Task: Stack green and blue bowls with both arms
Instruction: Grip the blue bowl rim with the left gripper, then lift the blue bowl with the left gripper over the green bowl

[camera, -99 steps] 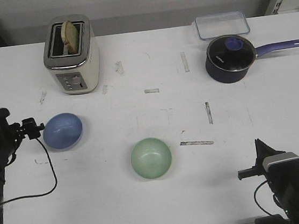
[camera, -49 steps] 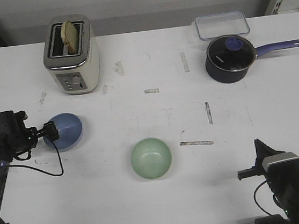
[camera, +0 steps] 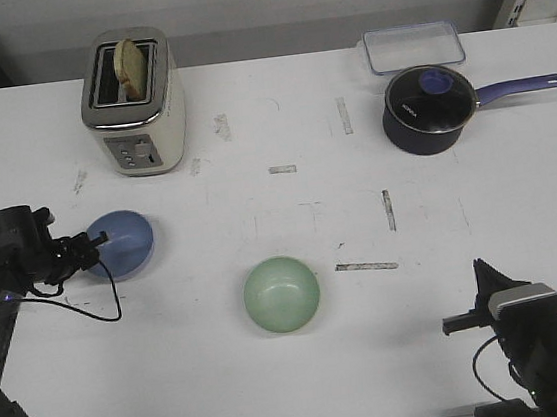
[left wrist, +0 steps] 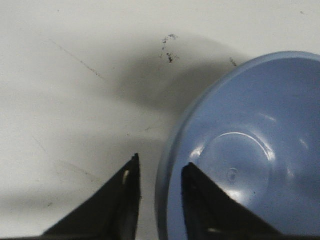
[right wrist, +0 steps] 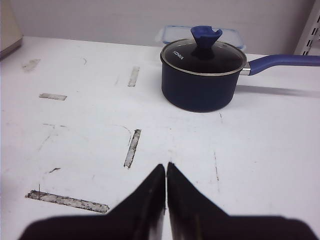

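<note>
The blue bowl (camera: 126, 241) sits at the table's left side, rim up. The green bowl (camera: 281, 294) sits rim up near the middle front, apart from it. My left gripper (camera: 90, 252) is at the blue bowl's left edge. In the left wrist view the gripper (left wrist: 161, 161) is open and straddles the bowl's (left wrist: 250, 150) rim, one finger inside and one outside, with a small gap on the outer side. My right gripper (camera: 481, 271) is at the front right, away from both bowls. Its jaws (right wrist: 166, 164) are shut and empty above the bare table.
A cream toaster (camera: 133, 102) with bread stands at the back left. A navy saucepan (camera: 430, 108) with a purple handle stands at the back right, with a clear lidded container (camera: 413, 45) behind it. The pan also shows in the right wrist view (right wrist: 202, 75).
My left arm has swung in from the left edge and brought its gripper down over the blue bowl's left rim. The bowl has not moved. The right arm has not moved.
</note>
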{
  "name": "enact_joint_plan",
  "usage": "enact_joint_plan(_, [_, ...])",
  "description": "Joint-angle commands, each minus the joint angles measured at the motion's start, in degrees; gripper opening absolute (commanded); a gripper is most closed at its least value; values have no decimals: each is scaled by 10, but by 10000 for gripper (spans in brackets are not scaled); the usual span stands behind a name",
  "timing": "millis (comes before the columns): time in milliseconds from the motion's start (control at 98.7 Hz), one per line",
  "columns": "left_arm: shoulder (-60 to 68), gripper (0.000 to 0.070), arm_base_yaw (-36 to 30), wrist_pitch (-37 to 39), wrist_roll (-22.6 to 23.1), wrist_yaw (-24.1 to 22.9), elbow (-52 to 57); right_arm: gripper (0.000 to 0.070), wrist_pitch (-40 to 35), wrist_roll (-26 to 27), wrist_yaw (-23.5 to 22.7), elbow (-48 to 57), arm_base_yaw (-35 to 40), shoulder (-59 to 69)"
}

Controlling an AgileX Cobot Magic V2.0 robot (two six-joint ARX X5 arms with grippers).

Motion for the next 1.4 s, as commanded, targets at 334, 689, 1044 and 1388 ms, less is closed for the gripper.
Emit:
enact_joint_plan(334, [-4, 0, -1, -2, -36, 28, 64, 0, 5, -3, 0, 0, 1, 3])
enact_joint_plan(689, [-39, 0, -132, -60, -83, 95, 231, 0, 5, -3, 0, 0, 1, 3])
enact_joint_plan(1044, [-50, 0, -452, -144, 11, 40, 236, 0, 1, 0, 0, -1, 1, 3])
enact_joint_plan(1388, [5, 0, -527, -191, 70, -11, 229, 0, 1, 0, 0, -1, 1, 3])
